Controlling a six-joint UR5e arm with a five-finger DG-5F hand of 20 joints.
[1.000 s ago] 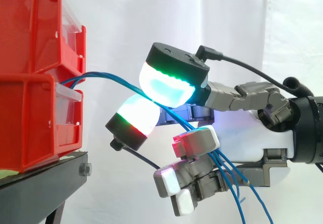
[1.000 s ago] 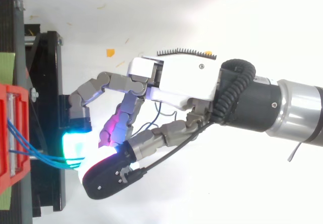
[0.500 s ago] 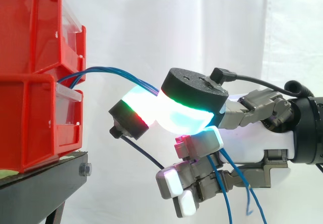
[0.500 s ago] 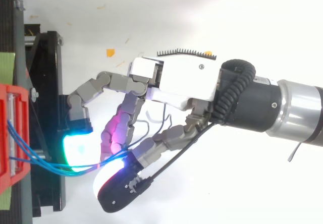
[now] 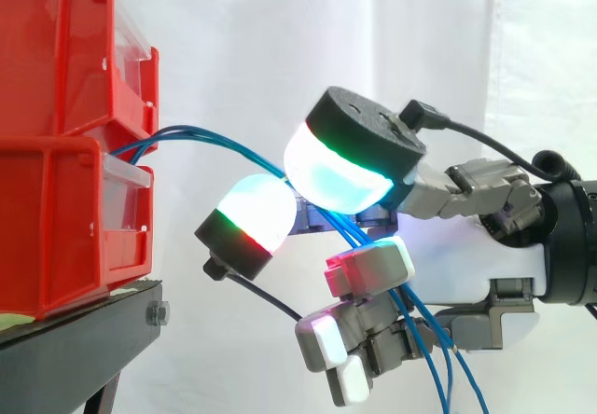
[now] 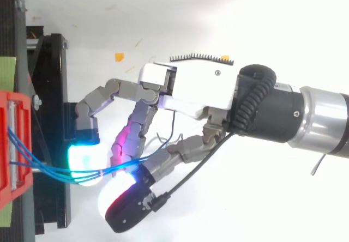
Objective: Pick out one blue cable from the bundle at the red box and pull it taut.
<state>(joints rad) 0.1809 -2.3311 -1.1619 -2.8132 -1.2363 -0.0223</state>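
Several blue cables (image 5: 224,142) run slack from red box (image 5: 56,218) through robot hand (image 5: 466,246), can't tell if it's clamped on them; isolating one and pulling taut not done.

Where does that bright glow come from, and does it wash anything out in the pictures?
Side view: the robot hand's own pads glow cyan-white with green and red edges, against an evenly bright white curtain. Top view: the glow flares white around the lower pad, and the blue cables look paler where they cross it.
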